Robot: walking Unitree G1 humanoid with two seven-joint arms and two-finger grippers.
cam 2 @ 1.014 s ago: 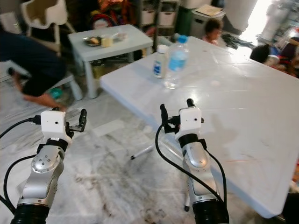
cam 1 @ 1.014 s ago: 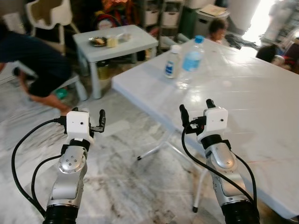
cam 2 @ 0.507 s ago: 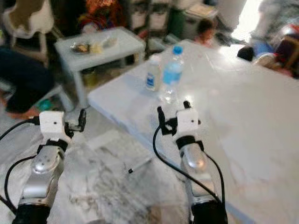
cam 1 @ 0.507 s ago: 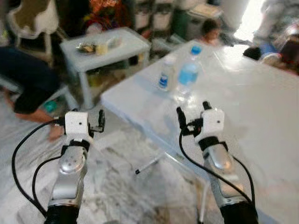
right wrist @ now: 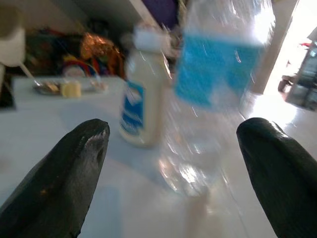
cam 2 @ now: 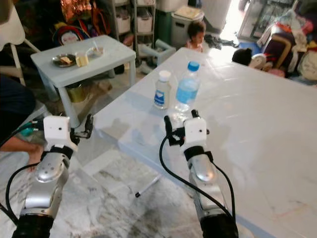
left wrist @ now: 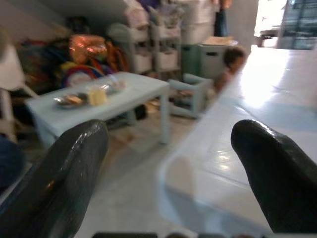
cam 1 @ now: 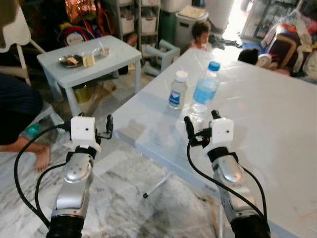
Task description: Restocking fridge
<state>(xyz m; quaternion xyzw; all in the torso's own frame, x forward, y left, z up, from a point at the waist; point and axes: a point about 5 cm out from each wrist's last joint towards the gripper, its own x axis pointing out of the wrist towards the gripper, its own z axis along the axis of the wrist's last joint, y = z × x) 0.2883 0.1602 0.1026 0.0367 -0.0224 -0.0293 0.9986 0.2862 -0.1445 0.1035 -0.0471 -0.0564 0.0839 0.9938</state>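
A seated person (cam 1: 15,114) is cut off at the head views' left edge. Blur smears the water bottle (right wrist: 218,89) and small white bottle (right wrist: 141,89) in the right wrist view, labels unreadable. Food on the side table's plate (cam 1: 71,60) is too small to identify.

A small pale-blue desk (cam 1: 116,52) stands on the marbled floor (cam 1: 129,198), carrying a plate of food (cam 1: 69,60) and a cup (cam 1: 101,50). Beyond it stand shelves with storage bins (cam 1: 129,22). A child (cam 1: 199,35) sits near them.
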